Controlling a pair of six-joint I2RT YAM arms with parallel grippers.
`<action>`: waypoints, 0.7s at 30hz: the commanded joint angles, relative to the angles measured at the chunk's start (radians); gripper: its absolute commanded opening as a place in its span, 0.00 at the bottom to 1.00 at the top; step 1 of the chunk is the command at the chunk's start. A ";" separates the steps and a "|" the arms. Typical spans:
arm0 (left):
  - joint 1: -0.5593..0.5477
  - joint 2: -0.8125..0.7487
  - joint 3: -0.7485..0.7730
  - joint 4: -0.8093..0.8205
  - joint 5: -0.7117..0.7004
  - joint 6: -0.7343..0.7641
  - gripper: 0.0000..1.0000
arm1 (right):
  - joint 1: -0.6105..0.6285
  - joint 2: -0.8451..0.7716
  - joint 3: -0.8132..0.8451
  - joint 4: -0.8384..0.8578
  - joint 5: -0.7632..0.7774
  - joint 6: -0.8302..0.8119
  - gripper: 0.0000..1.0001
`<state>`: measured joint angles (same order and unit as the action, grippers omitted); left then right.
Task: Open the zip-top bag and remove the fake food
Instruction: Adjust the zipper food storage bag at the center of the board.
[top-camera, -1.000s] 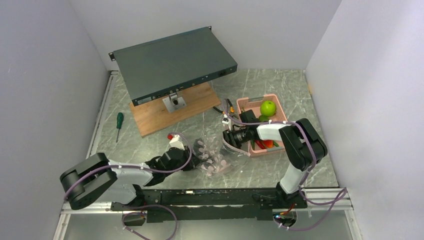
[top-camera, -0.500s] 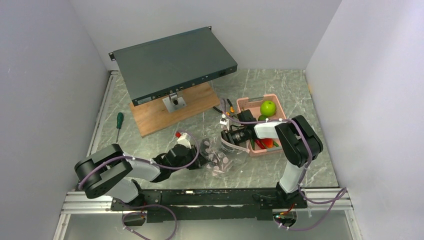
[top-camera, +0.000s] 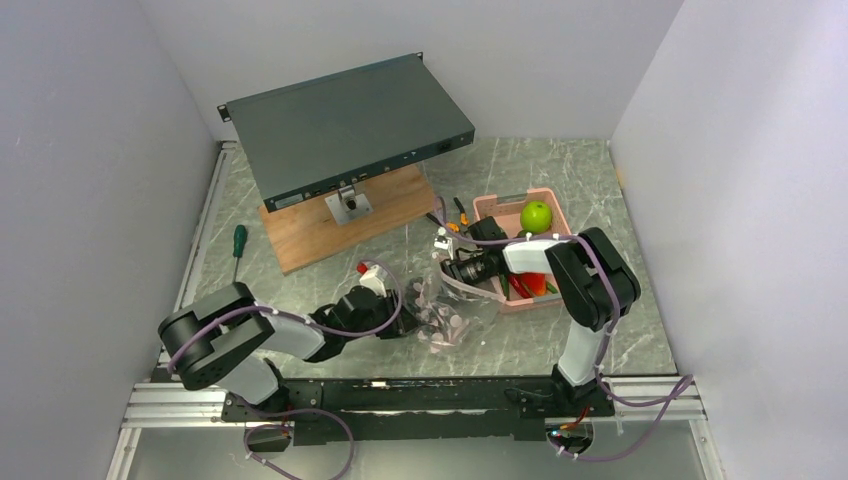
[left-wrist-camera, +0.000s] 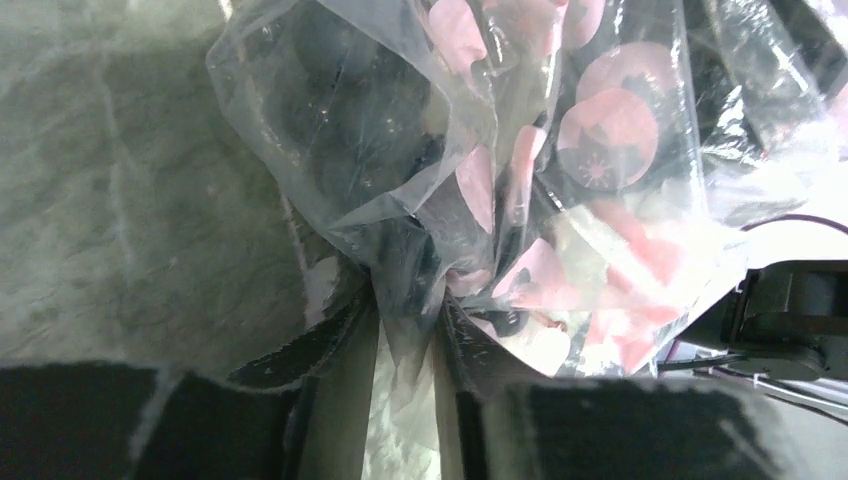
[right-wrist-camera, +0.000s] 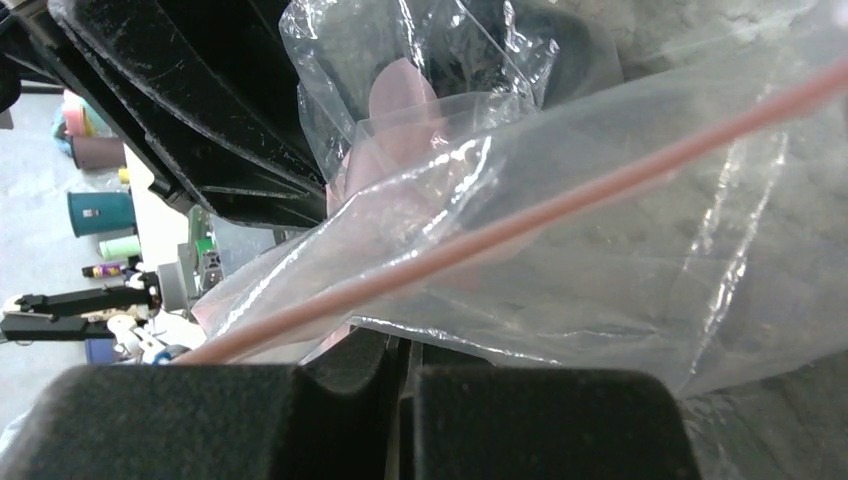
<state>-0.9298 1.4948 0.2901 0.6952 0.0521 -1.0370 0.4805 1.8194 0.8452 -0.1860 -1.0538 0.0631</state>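
The zip-top bag, clear with pinkish dots, is bunched and held between both grippers in front of the pink basket. My left gripper is slightly open around the bag's lower left end; its fingers are around gathered plastic. A dark lumpy shape shows inside the bag. My right gripper is shut on the bag's top edge, just below the pink zip strip. Fake food lies in the basket: a green apple and red pieces.
The pink slotted basket stands right of the bag, partly under my right arm. A dark flat box rests on a wooden board at the back. Orange-handled pliers lie by the basket. A green-handled screwdriver lies far left.
My left arm has pushed to the right, carrying its end of the bag towards the right gripper. The right gripper has shifted slightly left and back. The bag is more bunched.
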 joint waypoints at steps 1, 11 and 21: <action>0.018 -0.064 -0.062 0.054 0.014 0.003 0.38 | 0.007 -0.029 0.039 -0.037 -0.003 -0.053 0.00; 0.050 -0.404 -0.129 -0.188 -0.112 0.021 0.97 | -0.011 -0.174 0.008 -0.003 0.047 -0.116 0.00; 0.114 -0.383 -0.099 -0.213 -0.142 -0.011 0.80 | -0.011 -0.216 -0.004 0.000 0.022 -0.146 0.00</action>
<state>-0.8330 1.0683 0.1516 0.4671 -0.0769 -1.0420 0.4744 1.6497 0.8482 -0.2092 -1.0008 -0.0490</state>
